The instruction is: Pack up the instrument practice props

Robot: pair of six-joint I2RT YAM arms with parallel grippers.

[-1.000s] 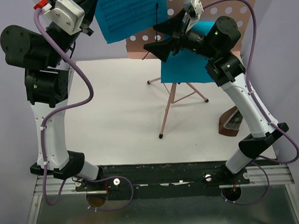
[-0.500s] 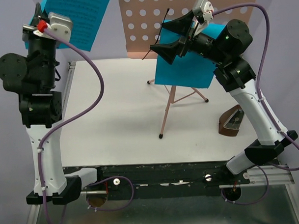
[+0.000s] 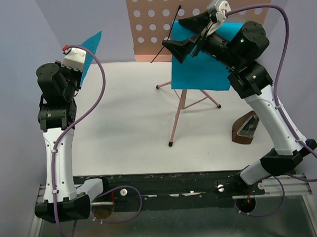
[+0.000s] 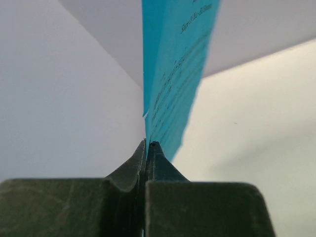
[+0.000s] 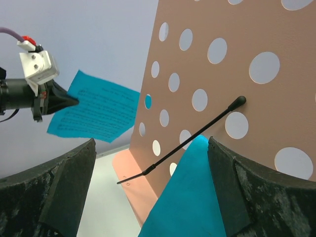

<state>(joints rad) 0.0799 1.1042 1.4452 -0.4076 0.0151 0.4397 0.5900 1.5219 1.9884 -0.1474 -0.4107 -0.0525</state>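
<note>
**Top view.** The left gripper (image 3: 78,78) is pressed together on the lower edge of a blue sheet (image 3: 91,52) and holds it off the back-left corner of the table (image 3: 122,114). A second ago that arm was raised high, with the sheet spread flat in front of the pink music stand (image 3: 150,25). Now the arm is folded down and out to the left, and the paper shows only as a narrow tilted sliver. The right gripper (image 3: 171,35) is spread wide at the stand's panel, near a thin black rod (image 3: 166,43) — it has risen a little over the second and hardly shifted in the last half. A second blue sheet (image 3: 198,70) leans on the stand's ledge, above the tripod legs. The dark-brown wedge block (image 3: 246,130) sits on the table by the right arm, where it was before.

**Left wrist.** The two fingers meet tip to tip, pinching the first sheet, which runs up and away from them with faint printed lines across it.

**Right wrist.** Both fingers stand far apart with nothing between them. Past them are the perforated panel, the rod slanting across it and the top corner of the second sheet. Off to the left, well clear of the stand, the left gripper holds the first sheet up in the air.
</note>
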